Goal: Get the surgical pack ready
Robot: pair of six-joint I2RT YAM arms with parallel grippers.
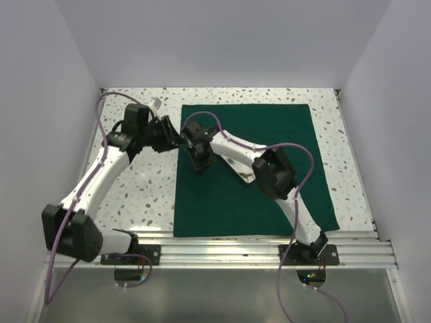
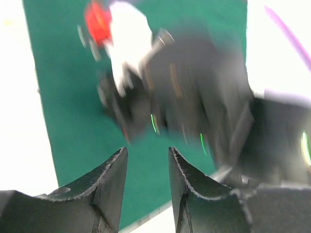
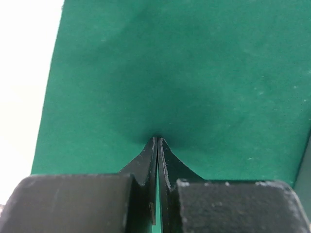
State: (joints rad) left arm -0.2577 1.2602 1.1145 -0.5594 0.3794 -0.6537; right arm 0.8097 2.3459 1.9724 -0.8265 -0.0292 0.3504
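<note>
Right gripper (image 3: 157, 140) has its two black fingers closed to a hairline, tips sunk into a small shadowed pucker of the large dark green cloth drape (image 3: 204, 73), so it appears to have nipped a little of the fabric. How much is caught cannot be told.

Just beside it, over the cloth's left border, the left gripper (image 2: 148, 160) hangs with its fingers parted a moderate way and nothing between them. Its own view is blurred and shows mostly the right arm (image 2: 194, 82) ahead of it.

The cloth lies flat and unfolded as one rectangle on the white speckled table (image 1: 135, 195). It reaches from the rail by the arm bases almost to the far edge, with bare table to its left.

I judge it light, limp and not fragile. Lifted from one point, it will sag and drag. A pinch in the open middle raises only a tent of fabric. An edge or corner gives better hold, ideally two spread points along the left border so the fold travels evenly.
</note>
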